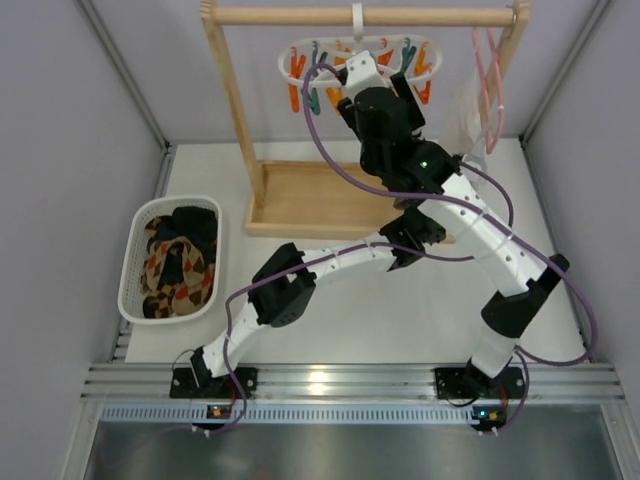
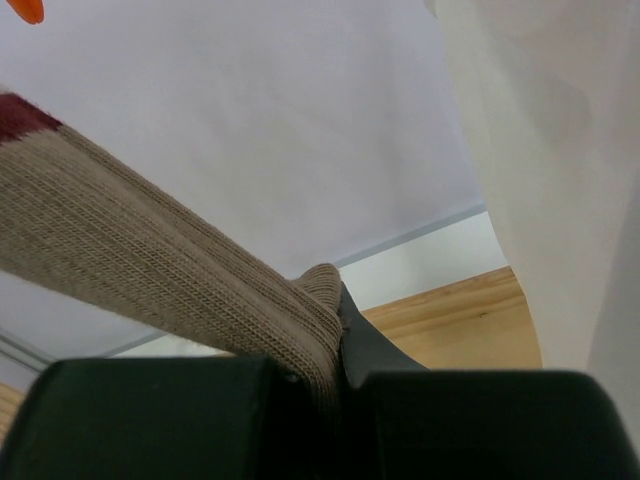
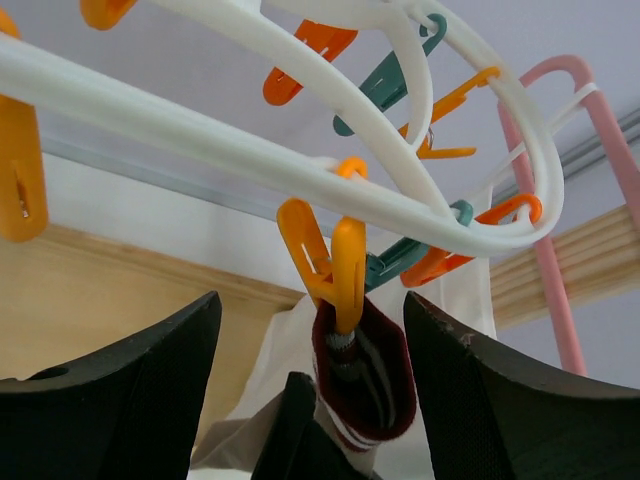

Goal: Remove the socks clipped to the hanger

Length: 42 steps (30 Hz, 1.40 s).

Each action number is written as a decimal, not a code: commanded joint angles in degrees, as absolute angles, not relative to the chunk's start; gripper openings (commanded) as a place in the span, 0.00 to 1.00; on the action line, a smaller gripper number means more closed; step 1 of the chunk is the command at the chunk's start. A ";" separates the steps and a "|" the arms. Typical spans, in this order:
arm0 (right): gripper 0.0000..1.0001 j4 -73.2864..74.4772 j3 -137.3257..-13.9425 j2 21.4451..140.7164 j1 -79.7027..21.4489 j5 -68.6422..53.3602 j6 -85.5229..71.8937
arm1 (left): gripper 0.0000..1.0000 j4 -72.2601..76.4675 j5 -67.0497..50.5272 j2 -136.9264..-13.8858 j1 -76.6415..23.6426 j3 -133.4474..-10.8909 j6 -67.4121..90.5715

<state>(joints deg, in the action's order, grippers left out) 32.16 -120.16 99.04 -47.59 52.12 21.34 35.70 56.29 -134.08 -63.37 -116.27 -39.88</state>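
Note:
The white oval hanger (image 1: pixel 360 62) (image 3: pixel 300 165) hangs from the wooden rail, its orange and teal pins dangling. One orange pin (image 3: pixel 340 265) clips the maroon, white-striped cuff of a sock (image 3: pixel 385 385). My right gripper (image 1: pixel 357 75) (image 3: pixel 312 300) is open, one finger on each side of that pin and cuff, neither touching. Lower down, my left gripper (image 1: pixel 410 235) (image 2: pixel 340 340) is shut on the tan ribbed leg of the sock (image 2: pixel 150 250), which runs taut up to the left. In the top view the right arm hides this sock.
A white basket (image 1: pixel 135 250) at the left holds several dark and argyle socks. A pink hanger (image 1: pixel 490 80) (image 3: pixel 545 230) with a white translucent garment (image 1: pixel 465 120) (image 2: pixel 560 150) hangs right of the oval hanger. The rack's wooden base (image 1: pixel 300 200) (image 2: pixel 470 320) lies below.

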 commanded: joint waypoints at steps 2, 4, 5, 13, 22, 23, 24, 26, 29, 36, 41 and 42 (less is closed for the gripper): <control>0.70 19.62 -121.73 100.72 -48.52 59.32 29.78 | 0.00 36.12 53.88 -130.70 -63.98 -114.52 -37.45; 0.70 16.89 -121.38 101.42 -48.43 60.81 31.63 | 0.00 36.21 53.53 -130.34 -63.90 -113.91 -37.00; 0.70 14.96 -121.38 101.77 -48.43 61.08 33.03 | 0.00 36.21 53.53 -130.08 -63.90 -113.65 -36.48; 0.57 7.04 -120.24 103.71 -47.99 63.63 36.82 | 0.00 36.21 53.53 -128.50 -63.90 -111.54 -34.02; 0.30 6.24 -119.27 103.62 -47.81 63.19 35.33 | 0.00 36.12 53.00 -127.62 -63.28 -110.74 -32.87; 0.27 6.41 -119.18 103.62 -47.81 63.19 34.81 | 0.00 36.12 52.91 -127.53 -63.28 -110.74 -32.78; 0.25 6.59 -118.83 103.28 -47.81 63.11 34.46 | 0.00 36.04 52.91 -127.44 -63.19 -110.57 -32.52; 0.22 7.64 -118.74 102.92 -47.81 62.49 32.80 | 0.00 36.12 52.91 -127.27 -62.93 -110.39 -32.17; 0.12 8.61 -118.30 102.13 -47.81 61.26 30.60 | 0.00 36.12 52.74 -127.00 -62.58 -109.43 -31.29; 0.13 9.75 -117.95 100.81 -47.90 58.45 27.60 | 0.00 35.77 52.21 -124.98 -61.79 -105.21 -28.48; 0.24 11.60 -118.04 100.72 -47.64 56.16 25.93 | 0.00 35.59 51.42 -123.58 -61.44 -103.97 -27.25; 0.28 11.60 -118.04 100.72 -47.64 55.99 25.93 | 0.00 35.51 51.33 -123.40 -61.35 -104.06 -27.33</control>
<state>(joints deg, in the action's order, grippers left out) 10.79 -117.78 103.22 -47.51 57.98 27.86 35.51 53.28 -127.63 -61.17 -104.55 -28.95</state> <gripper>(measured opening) 0.250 0.040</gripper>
